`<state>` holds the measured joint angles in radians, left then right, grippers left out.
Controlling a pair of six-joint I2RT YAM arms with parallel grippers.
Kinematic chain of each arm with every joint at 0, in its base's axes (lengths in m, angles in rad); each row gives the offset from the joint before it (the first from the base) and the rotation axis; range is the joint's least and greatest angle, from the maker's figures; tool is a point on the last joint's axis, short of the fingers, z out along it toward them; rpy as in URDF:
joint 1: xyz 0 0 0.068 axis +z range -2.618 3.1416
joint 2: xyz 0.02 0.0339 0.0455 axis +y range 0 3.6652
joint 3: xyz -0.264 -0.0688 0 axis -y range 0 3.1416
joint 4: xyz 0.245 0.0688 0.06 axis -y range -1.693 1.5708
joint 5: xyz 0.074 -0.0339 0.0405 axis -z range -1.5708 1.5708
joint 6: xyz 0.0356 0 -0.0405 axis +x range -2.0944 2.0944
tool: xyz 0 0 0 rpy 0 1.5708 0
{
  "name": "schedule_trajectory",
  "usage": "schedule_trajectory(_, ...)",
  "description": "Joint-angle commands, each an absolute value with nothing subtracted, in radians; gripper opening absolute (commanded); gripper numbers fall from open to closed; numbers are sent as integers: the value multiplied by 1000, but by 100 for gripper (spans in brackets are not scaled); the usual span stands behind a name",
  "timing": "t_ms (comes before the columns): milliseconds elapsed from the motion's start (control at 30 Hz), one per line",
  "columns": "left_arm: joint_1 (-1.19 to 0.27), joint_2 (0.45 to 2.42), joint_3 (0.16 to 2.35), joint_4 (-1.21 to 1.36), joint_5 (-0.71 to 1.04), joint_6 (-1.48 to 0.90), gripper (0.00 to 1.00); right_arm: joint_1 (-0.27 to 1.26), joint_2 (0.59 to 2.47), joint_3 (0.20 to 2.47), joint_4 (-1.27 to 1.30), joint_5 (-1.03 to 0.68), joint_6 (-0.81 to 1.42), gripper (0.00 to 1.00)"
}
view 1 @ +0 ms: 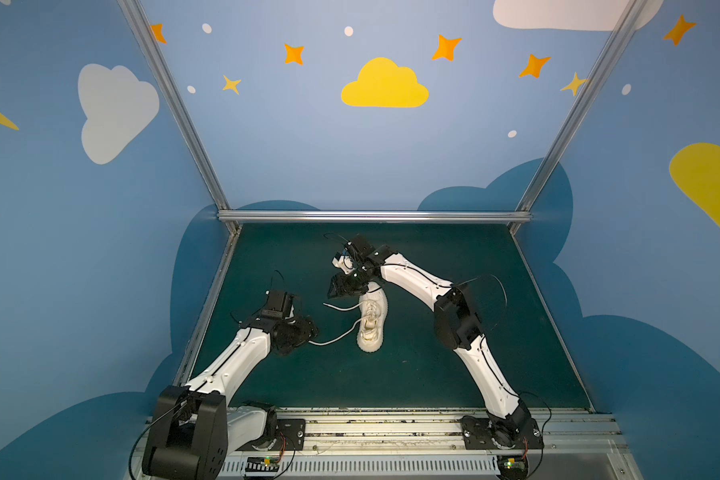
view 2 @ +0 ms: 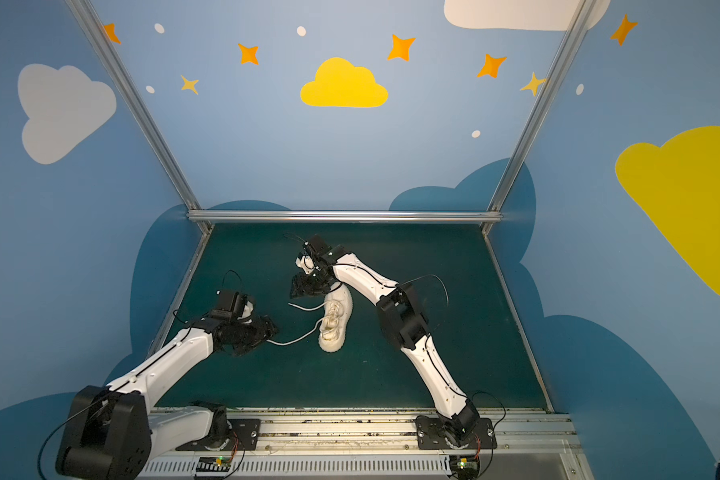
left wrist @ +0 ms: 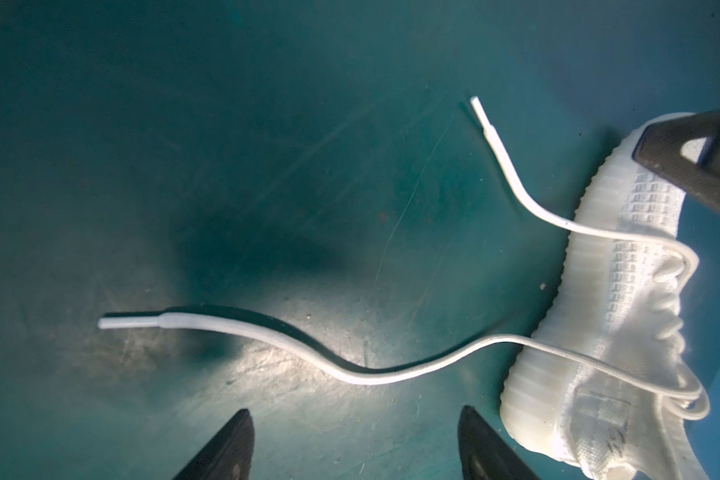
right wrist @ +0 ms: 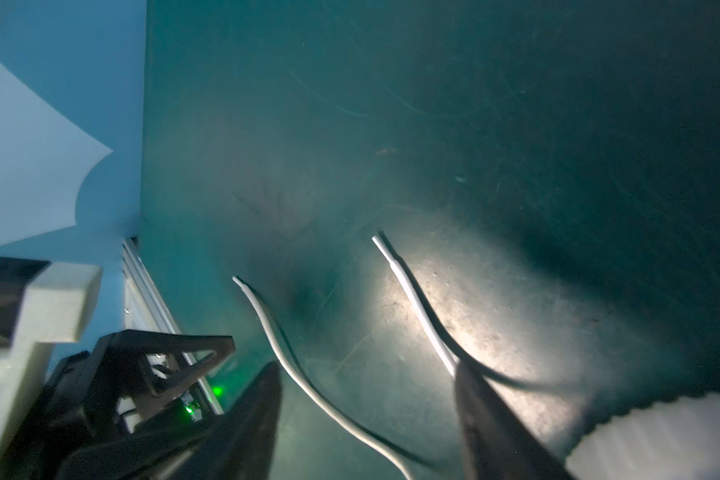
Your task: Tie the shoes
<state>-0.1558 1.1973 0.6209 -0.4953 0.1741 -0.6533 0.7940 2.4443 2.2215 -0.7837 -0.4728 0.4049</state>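
Two loose laces (left wrist: pixel 375 376) on green mat (left wrist: pixel 225 124), sneaker (view 1: pixel 371 328) alongside

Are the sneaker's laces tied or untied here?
Untied. Both laces trail loose from the sneaker across the green mat, their ends apart; no bow shows.

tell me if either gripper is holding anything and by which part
Nothing: the left gripper and right gripper are open, and both laces lie on the mat.
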Motion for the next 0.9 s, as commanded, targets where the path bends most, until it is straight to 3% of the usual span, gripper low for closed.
schedule_trajectory(0,-150,1211,626,-493,160,-625,77,793,2408,2250,-823,-436,397,73)
schedule_trajectory(333,-152,1291,654,-514,28,-636,65,749,2125,2092,-867,-319,356,73)
schedule_trajectory(867,-274,1522,806,-633,-190,-657,39,537,1766,1649,-725,-385,347,73)
